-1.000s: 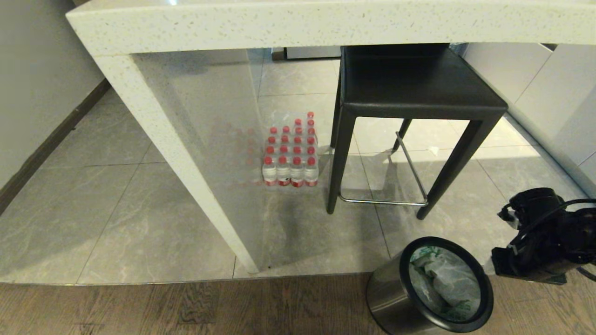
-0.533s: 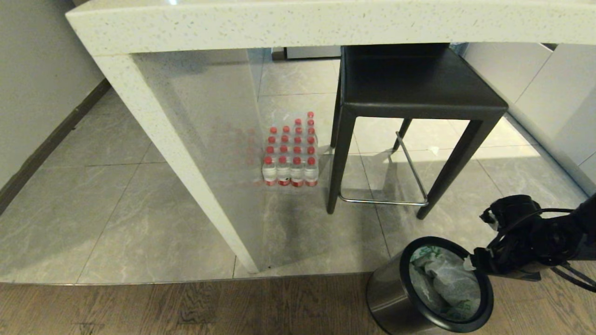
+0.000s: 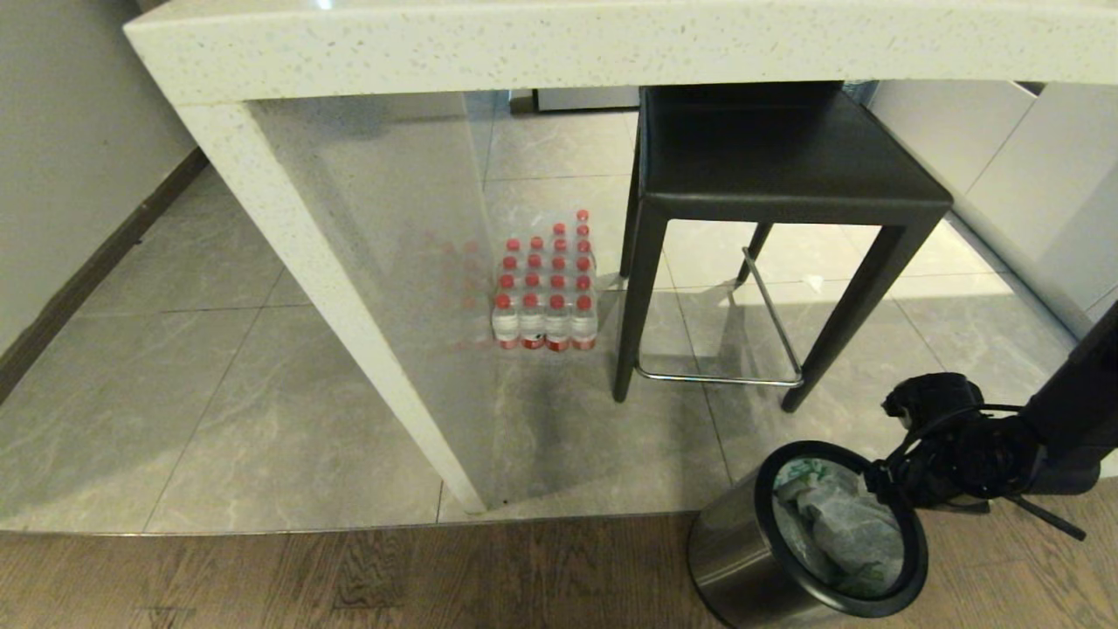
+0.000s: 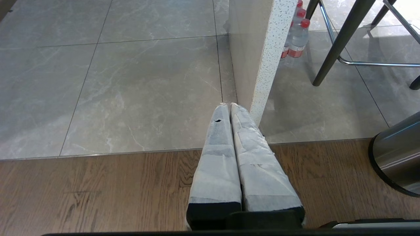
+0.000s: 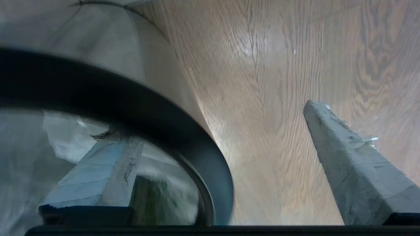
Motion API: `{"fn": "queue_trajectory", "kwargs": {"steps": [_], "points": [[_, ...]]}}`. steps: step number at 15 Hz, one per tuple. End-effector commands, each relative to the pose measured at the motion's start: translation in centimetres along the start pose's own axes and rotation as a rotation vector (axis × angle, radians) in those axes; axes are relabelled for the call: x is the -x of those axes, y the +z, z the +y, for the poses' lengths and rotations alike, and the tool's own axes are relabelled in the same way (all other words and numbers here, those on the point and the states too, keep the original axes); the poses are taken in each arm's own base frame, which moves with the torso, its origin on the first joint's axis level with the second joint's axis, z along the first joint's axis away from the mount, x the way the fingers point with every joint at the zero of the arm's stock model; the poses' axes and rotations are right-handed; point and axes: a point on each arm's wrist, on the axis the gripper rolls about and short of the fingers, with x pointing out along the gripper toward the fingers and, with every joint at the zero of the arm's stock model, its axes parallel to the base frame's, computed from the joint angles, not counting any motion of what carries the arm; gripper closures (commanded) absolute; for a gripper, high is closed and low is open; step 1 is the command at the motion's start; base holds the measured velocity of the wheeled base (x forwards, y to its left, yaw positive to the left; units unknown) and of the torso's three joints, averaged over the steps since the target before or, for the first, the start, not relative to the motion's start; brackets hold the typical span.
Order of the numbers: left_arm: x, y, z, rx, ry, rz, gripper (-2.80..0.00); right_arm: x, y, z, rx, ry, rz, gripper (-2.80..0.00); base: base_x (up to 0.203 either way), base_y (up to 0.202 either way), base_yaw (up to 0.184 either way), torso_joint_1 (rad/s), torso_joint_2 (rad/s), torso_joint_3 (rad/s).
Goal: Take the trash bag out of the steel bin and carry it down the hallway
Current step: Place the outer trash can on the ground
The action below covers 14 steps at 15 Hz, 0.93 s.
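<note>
Straddling the black rim of the steel bin, the right end effector has its two taped fingers spread wide: one finger sits inside the bin opening, the other hangs outside over the wood floor. Nothing is gripped between them. In the head view the right arm comes in from the right edge and its wrist hovers at the bin's far right rim.

The trash bag is in the bin, crumpled white plastic with green print showing near the rim. The inner finger appears to be close against the bag, though the wrist view is too blurred there to say whether it touches.

The bin stands on the wood floor, just beyond the edge where the grey tiles begin. Behind it is a black stool tucked partly under the speckled white counter, and a pack of red-capped bottles rests on the tiles between the stool and the counter's slanted leg.

The left end effector is parked low over the wood floor, its taped fingers pressed together and empty, pointing toward the foot of the counter leg, with the bin off to one side.
</note>
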Motion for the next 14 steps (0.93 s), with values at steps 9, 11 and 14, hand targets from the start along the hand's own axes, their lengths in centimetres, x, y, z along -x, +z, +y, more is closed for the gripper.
{"fn": "queue_trajectory", "kwargs": {"steps": [9, 11, 14], "points": [[0.0, 0.0, 0.0, 0.001, 0.0, 0.0, 0.0, 3.6, 1.0, 0.1, 0.036, 0.021, -0.073, 0.0, 0.0, 0.0, 0.0, 0.0, 0.0, 0.0], [0.0, 0.0, 0.0, 0.001, 0.002, 0.0, 0.0, 4.9, 1.1, 0.1, 0.041, 0.029, -0.092, 0.0, 0.0, 0.0, 0.0, 0.0, 0.0, 0.0], [0.0, 0.0, 0.0, 0.001, 0.0, 0.0, 0.0, 7.4, 1.6, -0.4, 0.041, 0.038, -0.119, 0.0, 0.0, 0.0, 0.0, 0.0, 0.0, 0.0]]}}
